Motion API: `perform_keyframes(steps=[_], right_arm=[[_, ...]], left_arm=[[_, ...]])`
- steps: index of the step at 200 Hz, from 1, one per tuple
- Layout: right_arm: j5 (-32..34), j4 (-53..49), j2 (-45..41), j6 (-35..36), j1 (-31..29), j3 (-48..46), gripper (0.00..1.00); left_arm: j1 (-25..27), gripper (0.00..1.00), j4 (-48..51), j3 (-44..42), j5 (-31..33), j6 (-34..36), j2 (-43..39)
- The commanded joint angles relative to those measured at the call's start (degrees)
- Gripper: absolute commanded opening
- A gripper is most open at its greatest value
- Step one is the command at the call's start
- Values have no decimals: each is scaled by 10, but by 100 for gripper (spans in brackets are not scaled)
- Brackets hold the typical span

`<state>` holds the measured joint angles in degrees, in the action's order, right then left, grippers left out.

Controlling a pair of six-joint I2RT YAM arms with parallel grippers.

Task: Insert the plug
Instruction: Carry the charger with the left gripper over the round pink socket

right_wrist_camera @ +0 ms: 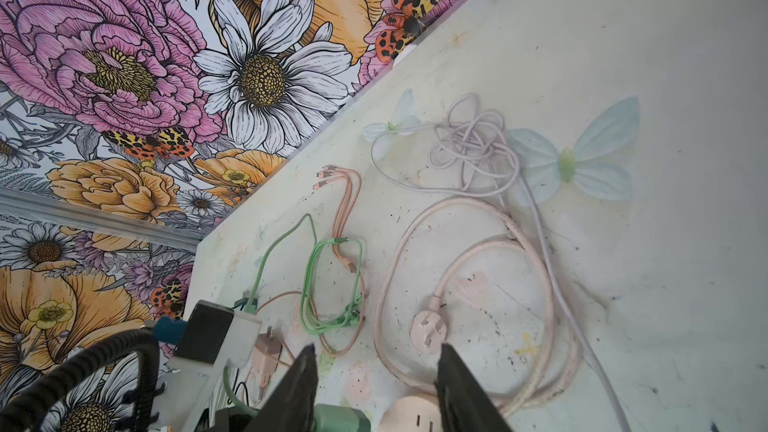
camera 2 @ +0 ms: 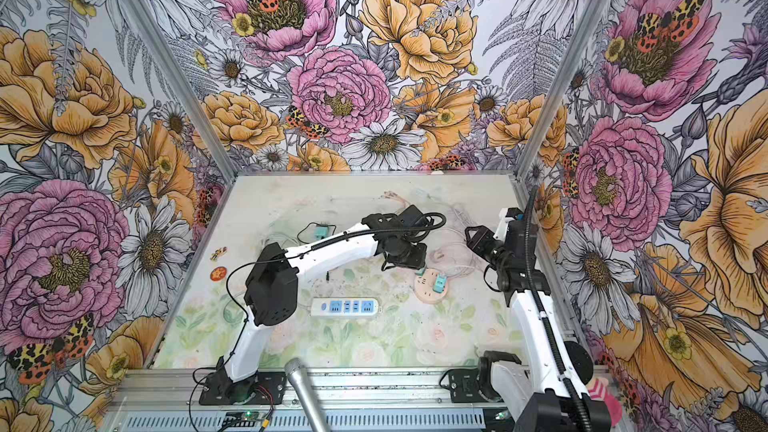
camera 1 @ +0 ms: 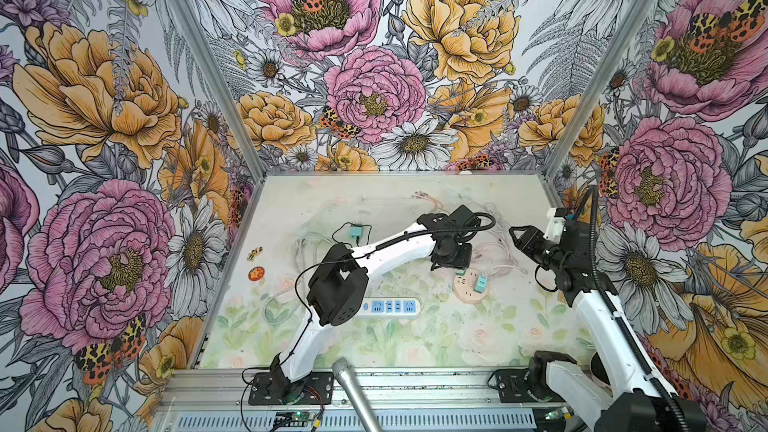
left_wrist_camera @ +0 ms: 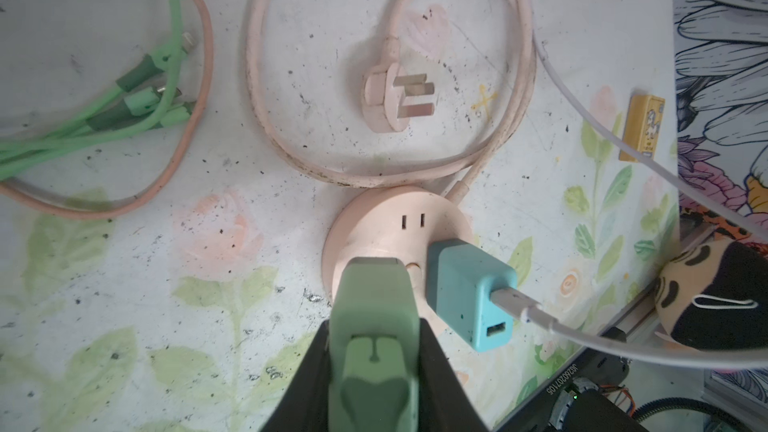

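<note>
Your left gripper (left_wrist_camera: 374, 326) is clenched on the green plug (left_wrist_camera: 370, 284). The plug's front end meets the face of the round pink socket (left_wrist_camera: 386, 222), which lies nearer the table's (camera 1: 415, 201) right edge than its left, just beside a plugged-in teal adapter (left_wrist_camera: 465, 284). Your right gripper (right_wrist_camera: 376, 347) hangs released and empty, so nothing pins the socket: pushed off-line, I judge, it may skid, or the plug may jam against the adapter.

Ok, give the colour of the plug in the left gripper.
The plug is pale green; left wrist view.
</note>
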<state>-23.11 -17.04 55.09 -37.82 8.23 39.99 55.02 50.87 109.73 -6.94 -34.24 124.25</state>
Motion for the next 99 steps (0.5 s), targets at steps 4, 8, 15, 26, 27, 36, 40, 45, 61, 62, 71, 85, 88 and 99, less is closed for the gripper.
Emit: perform_keyframes(steps=[4, 8, 15, 26, 27, 36, 40, 45, 61, 62, 71, 85, 88, 99], right_arm=[[14, 5, -9, 11, 2, 0, 48], [14, 5, -8, 11, 2, 0, 48], [14, 5, -8, 11, 2, 0, 48], [14, 6, -7, 11, 2, 1, 48], [14, 5, -7, 11, 3, 1, 48], [14, 5, -5, 12, 2, 2, 48], [14, 5, -4, 11, 2, 2, 48], [15, 5, -4, 12, 2, 3, 48], [14, 5, -1, 12, 2, 4, 48], [14, 5, -1, 12, 2, 4, 48], [14, 5, 0, 13, 2, 4, 48], [13, 5, 1, 12, 2, 5, 48], [13, 5, 1, 12, 2, 5, 48], [12, 5, 2, 12, 2, 6, 48]], left_arm=[[7, 0, -1, 9, 13, -10, 9], [8, 0, -1, 9, 14, -10, 9], [10, 0, -1, 8, 15, -11, 10], [12, 0, -1, 5, 19, -11, 9], [12, 0, -1, 4, 19, -11, 9], [16, 0, -1, 4, 23, -11, 9], [18, 0, -2, 3, 25, -11, 9], [19, 0, -1, 4, 27, -11, 9], [24, 0, -1, 7, 33, -9, 11], [25, 0, -1, 7, 32, -9, 11], [27, 0, -1, 7, 34, -9, 13], [30, 0, -1, 6, 35, -8, 16], [30, 0, -1, 5, 36, -8, 15], [31, 0, -1, 2, 38, -8, 15]])
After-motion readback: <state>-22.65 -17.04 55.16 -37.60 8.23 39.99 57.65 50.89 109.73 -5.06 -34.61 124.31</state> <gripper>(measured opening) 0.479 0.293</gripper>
